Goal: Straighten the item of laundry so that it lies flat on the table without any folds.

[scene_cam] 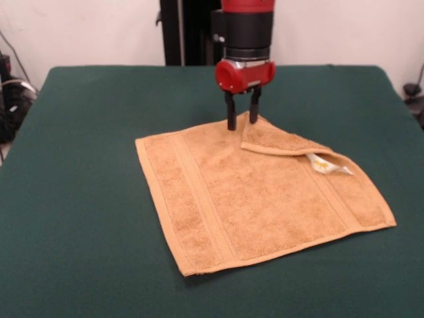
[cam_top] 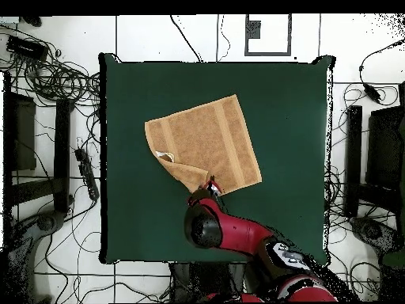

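The orange-tan towel (scene_cam: 258, 199) lies on the green table (scene_cam: 86, 132), mostly flat. Its far right corner is folded over onto itself as a flap (scene_cam: 278, 140). The white care tag (scene_cam: 326, 165) sticks out from under the flap. My gripper (scene_cam: 242, 119) points straight down at the towel's far edge. Its fingers are apart and straddle the tip of the flap, with the tips at the cloth. In the overhead view the towel (cam_top: 213, 138) sits at the table's middle, the flap (cam_top: 186, 170) at its lower left, and the gripper (cam_top: 212, 187) at the flap's end.
Green cloth (cam_top: 293, 119) shows on all sides of the towel. Cables and dark stands (cam_top: 47, 158) lie on the floor around the table. The robot's black pedestal (scene_cam: 182, 33) stands behind the far edge.
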Available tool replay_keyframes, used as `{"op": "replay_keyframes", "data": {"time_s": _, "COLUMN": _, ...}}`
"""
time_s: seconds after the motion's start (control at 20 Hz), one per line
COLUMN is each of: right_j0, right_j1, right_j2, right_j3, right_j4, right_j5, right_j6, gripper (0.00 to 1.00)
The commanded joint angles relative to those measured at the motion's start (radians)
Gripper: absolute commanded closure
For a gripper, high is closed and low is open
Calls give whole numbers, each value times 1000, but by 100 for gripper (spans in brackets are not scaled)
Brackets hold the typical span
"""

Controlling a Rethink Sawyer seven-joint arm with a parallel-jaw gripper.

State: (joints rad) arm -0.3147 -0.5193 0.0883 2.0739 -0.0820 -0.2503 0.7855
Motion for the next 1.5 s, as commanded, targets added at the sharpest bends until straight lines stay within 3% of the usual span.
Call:
{"op": "replay_keyframes", "data": {"time_s": 0.05, "right_j0": -36, "right_j1": 112, "right_j2": 178, "right_j3": -107, "right_j4": -39, "right_j5": -13, "right_j6": 266, "gripper": 0}}
{"op": "replay_keyframes", "data": {"time_s": 0.6, "right_j0": -121, "right_j1": 153, "right_j2": 276, "right_j3": -100, "right_j4": -123, "right_j5": -37, "right_j6": 269, "gripper": 0}}
{"op": "replay_keyframes", "data": {"time_s": 1.5, "right_j0": -86, "right_j1": 192, "right_j2": 237, "right_j3": -143, "right_j4": -114, "right_j5": -30, "right_j6": 259, "gripper": 0}}
